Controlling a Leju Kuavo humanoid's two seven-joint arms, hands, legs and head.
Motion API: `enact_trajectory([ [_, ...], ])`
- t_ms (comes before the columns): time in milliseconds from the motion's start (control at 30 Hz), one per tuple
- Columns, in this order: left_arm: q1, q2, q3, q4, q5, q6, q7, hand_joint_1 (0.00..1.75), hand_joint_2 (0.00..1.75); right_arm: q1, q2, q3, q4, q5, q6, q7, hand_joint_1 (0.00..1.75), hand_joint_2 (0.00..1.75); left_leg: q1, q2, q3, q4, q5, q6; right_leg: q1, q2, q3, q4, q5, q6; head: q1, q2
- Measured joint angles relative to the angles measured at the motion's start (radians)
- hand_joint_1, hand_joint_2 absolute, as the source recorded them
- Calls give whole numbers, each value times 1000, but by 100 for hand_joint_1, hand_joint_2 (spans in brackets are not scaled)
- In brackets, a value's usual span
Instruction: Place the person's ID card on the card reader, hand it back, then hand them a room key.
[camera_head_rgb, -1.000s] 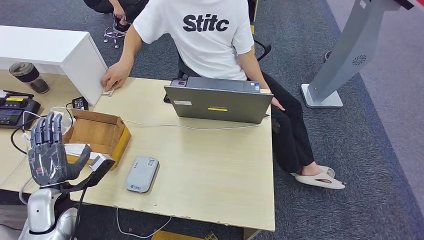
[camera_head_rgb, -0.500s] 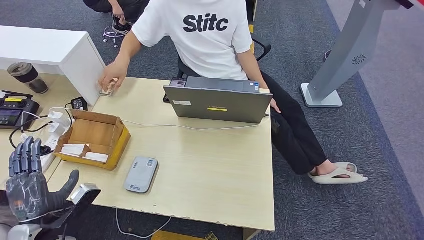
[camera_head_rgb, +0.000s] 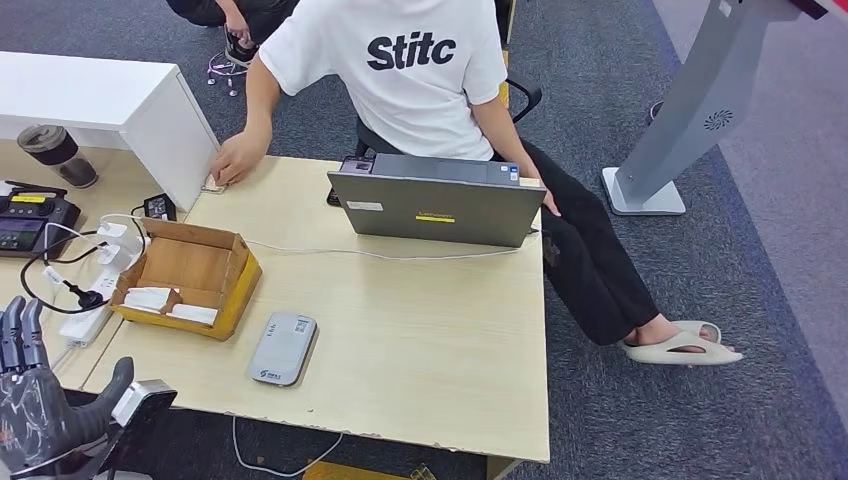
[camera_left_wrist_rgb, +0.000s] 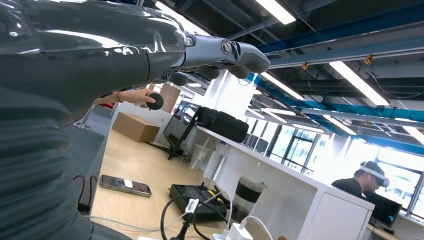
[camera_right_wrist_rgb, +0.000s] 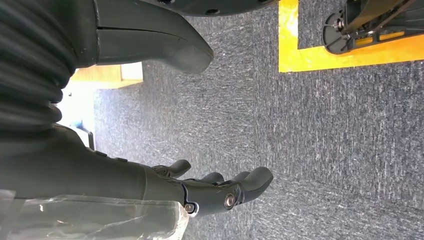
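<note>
Now the left hand (camera_head_rgb: 35, 405) is spread, holding nothing; right hand (camera_right_wrist_rgb: 210, 187) likewise, above carpet (camera_right_wrist_rgb: 325, 140).

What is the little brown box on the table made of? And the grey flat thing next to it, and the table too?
The box looks like cardboard: matte brown, with thin folded flaps. The card reader seems to be plastic: smooth grey, with rounded corners and a slight sheen. The table looks like pale wood or wood-look board, with faint grain lines and chipped edges, so probably laminate.
</note>
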Motion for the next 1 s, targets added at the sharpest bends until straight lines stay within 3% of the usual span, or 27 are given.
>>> enact_trajectory([
  [333, -49, -2, 113, 54, 37, -107, -39, 0, 175, 0, 3, -14, 0, 24, 4, -3, 0, 175, 0, 0, 0, 0, 0, 0, 0, 0, 0, 0, 0, 0, 0, 0],
  [1000, -170, 114, 237, 305, -60, -129, 25, 0, 175, -1, 3, -38, 0, 78, 7, -3, 0, 175, 0, 0, 0, 0, 0, 0, 0, 0, 0, 0, 0, 0, 0, 0],
])
